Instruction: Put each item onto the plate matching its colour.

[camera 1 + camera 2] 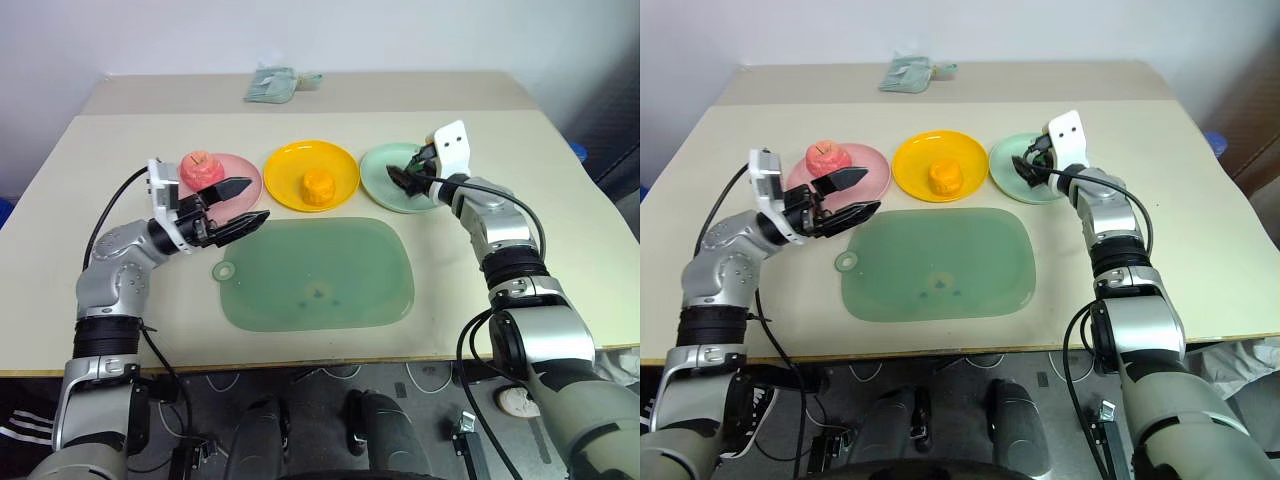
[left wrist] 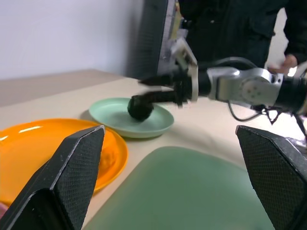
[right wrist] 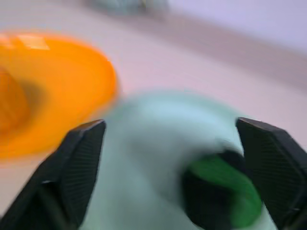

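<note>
R gripper jaws wide, nothing held, over green plate w/ dark ball lying between its fingers on that plate; L gripper wide, empty, by pink plate w/ apple; orange fruit on yellow plate.

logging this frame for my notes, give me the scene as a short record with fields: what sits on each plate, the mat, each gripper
pink plate: apple on it
yellow plate: orange fruit on it
green plate: dark ball on it
mat: nothing on it, in front of the plates
left gripper: fingers open, holds nothing, beside the pink plate
right gripper: fingers open, at the dark ball over the green plate
sorting: all three items on matching plates
</note>
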Motion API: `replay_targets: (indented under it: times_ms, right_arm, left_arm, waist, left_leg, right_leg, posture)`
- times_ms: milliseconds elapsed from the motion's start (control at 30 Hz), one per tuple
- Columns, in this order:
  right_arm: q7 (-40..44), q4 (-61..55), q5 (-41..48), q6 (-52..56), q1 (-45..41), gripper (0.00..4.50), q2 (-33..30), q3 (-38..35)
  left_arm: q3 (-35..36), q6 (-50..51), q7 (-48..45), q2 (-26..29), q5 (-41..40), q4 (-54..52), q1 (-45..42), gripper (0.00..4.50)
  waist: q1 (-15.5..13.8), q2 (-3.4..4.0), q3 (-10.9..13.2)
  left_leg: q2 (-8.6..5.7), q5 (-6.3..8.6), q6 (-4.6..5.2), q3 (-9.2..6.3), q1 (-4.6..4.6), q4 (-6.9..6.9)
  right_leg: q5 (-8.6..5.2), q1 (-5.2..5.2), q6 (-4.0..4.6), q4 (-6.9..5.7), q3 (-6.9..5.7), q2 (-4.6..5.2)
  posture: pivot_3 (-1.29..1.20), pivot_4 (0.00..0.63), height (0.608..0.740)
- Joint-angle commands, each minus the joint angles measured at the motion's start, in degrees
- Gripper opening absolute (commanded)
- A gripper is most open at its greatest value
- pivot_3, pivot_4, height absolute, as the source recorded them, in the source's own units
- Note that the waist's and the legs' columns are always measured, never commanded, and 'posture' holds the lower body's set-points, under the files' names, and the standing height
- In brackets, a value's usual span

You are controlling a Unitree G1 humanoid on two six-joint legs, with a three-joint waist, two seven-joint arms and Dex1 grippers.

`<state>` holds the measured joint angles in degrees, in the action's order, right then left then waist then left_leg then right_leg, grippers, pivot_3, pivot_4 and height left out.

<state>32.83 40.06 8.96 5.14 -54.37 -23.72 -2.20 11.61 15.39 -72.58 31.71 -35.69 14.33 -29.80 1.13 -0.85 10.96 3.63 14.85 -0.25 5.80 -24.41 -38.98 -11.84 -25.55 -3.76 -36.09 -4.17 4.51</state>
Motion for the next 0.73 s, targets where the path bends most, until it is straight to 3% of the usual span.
replay_targets:
  times_ms: [33, 200, 367, 533, 667, 733]
  right_arm:
    - [11.4, -22.0, 10.5, 5.1, 7.0, 4.47, -2.5, -2.4]
    - [24.1, -43.6, 20.3, 13.6, 21.8, 4.47, -9.7, -1.7]
    - [31.8, -54.4, 25.8, 20.1, 33.2, 4.47, -18.9, -3.8]
    - [28.1, -67.2, 30.9, 25.8, 40.7, 4.47, -23.4, -9.1]
    - [25.4, -69.3, 30.3, 26.6, 44.3, 4.47, -24.1, -11.1]
    - [23.0, -67.4, 27.3, 25.6, 42.1, 4.47, -23.2, -8.8]
  left_arm:
    - [1.0, 0.1, -3.6, 2.2, -1.6, -3.8, 3.1, 4.50]
    - [3.3, 1.7, -4.7, 3.0, -4.4, -5.4, 4.5, 4.50]
    - [2.3, 5.4, -5.8, 3.1, -6.8, -8.5, 5.9, 4.50]
    - [-0.3, 8.6, -10.2, 6.0, -6.2, -7.5, 4.5, 4.50]
    - [-0.8, 9.8, -10.3, 6.1, -6.1, -6.7, 3.5, 4.50]
    - [-1.4, 10.2, -9.9, 5.8, -5.8, -6.9, 3.1, 4.50]
  waist:
    - [-0.4, 0.00, 0.0]
    - [-1.3, 0.00, 0.0]
    - [-1.4, -0.01, 0.0]
    - [-1.4, -0.01, 0.0]
    - [-1.8, -0.04, 0.0]
    - [-1.8, -0.04, 0.0]
  left_leg:
    - [0.01, 0.01, 0.00, -0.01, 0.01, 0.02]
    - [-0.01, 0.01, 0.01, -0.08, -0.01, -0.06]
    - [0.00, 0.01, 0.01, -0.03, 0.06, -0.16]
    - [0.01, 0.02, 0.00, -0.03, 0.04, -0.10]
    - [0.00, 0.02, 0.00, -0.06, 0.05, -0.12]
    - [-0.02, 0.02, 0.00, -0.04, 0.03, -0.14]
  right_leg:
    - [0.00, 0.01, 0.00, 0.00, 0.00, 0.00]
    - [-0.03, 0.09, -0.03, 0.07, -0.04, 0.05]
    - [-0.12, 0.13, 0.20, 0.09, -0.02, 0.09]
    - [-0.13, 0.04, 0.18, 0.07, -0.02, 0.04]
    - [-0.14, 0.08, 0.20, 0.10, -0.03, 0.04]
    - [-0.15, 0.09, 0.21, 0.11, -0.02, 0.08]
  posture:
    - [0.00, 0.150, 0.740]
    - [0.00, 0.150, 0.740]
    - [0.00, 0.150, 0.740]
    - [0.00, 0.150, 0.740]
    - [0.00, 0.150, 0.740]
    - [0.00, 0.150, 0.740]
